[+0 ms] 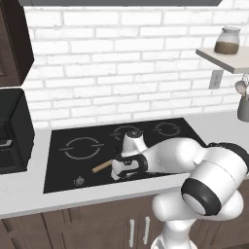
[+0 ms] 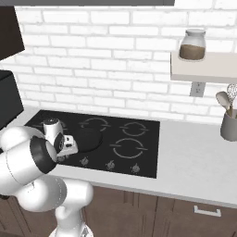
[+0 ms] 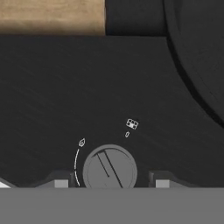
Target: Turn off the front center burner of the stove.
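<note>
The two-finger gripper [image 3: 108, 183] hangs low over the front edge of the flat black glass stove [image 1: 63, 172], its dark fingertips [image 3: 61, 181] spread to either side of a small round grey knob [image 3: 110, 168] without touching it. Just beyond the knob lies the skillet's light wooden handle [image 3: 52, 17], with the dark round skillet pan [image 2: 88, 139] beside it, sitting on the front center burner and hiding that zone. More grey knobs [image 2: 110, 164] line the front edge. A black boxy appliance [image 1: 12, 129] stands on the pale counter [image 2: 194, 162], and a glass jar [image 2: 192, 45] sits on the wall shelf.
</note>
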### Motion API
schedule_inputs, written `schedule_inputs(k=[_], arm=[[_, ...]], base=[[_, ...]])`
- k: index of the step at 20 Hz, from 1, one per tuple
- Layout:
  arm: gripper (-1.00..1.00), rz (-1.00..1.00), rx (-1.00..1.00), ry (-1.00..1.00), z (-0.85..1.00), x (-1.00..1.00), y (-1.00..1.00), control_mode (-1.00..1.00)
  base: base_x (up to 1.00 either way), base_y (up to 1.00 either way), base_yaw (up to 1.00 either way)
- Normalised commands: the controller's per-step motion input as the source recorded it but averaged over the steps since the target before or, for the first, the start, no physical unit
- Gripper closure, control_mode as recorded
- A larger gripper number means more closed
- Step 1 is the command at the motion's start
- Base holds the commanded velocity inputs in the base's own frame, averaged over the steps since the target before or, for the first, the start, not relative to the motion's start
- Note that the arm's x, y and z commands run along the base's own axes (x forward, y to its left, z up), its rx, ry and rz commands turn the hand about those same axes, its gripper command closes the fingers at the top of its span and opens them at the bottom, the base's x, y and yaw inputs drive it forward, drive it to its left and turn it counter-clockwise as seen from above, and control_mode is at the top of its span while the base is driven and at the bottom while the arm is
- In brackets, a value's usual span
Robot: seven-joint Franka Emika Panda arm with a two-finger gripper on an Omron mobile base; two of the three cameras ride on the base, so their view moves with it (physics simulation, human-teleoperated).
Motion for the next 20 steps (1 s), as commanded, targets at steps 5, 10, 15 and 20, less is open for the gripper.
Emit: schedule_inputs(k=[5, 10, 15, 20], arm=[[1.0, 0.0, 0.0, 0.0, 0.0, 0.0, 0.0, -1.0], [1.0, -0.03, 0.04, 0.0, 0.0, 0.0, 0.0, -1.0], [1.0, -0.24, 0.17, 0.0, 0.0, -0.03, -0.07, -1.0], [1.0, -0.33, 0.24, 0.0, 0.0, -0.1, -0.12, -1.0]], base=[[0.0, 0.0, 0.0], [0.0, 0.0, 0.0], [0.0, 0.0, 0.0], [0.0, 0.0, 0.0]])
